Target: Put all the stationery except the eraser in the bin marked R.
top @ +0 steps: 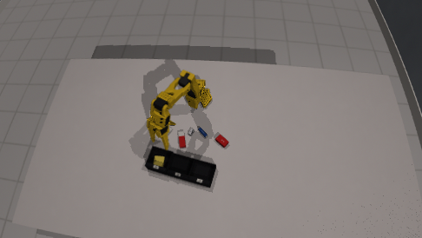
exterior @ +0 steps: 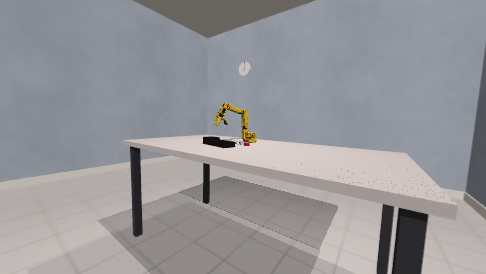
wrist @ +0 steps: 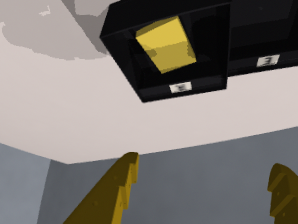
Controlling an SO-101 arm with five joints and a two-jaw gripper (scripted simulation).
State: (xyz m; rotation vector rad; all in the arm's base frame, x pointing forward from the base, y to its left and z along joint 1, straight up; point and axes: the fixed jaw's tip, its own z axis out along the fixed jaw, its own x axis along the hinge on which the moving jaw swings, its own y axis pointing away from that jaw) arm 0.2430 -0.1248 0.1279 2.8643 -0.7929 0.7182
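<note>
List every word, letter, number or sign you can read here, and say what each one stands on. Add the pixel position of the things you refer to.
No text is clear enough to quote.
White label on the end bin (top: 149, 167) (wrist: 185, 95) holding the yellow block (top: 159, 161) (wrist: 167, 46): one dark mark, too blurred to read.
White label on the middle bin (top: 179, 175) (wrist: 250, 69): too blurred to be sure of.
White label on the third bin (top: 206, 183): too small.
Wall clock (exterior: 244, 68): no numbers readable.
Red box (top: 221, 140): faint pale marks, unreadable.

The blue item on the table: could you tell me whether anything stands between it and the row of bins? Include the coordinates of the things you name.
Nothing visible stands between the blue item (top: 202, 131) and the black bins (top: 184, 174) (exterior: 218, 143).
</note>
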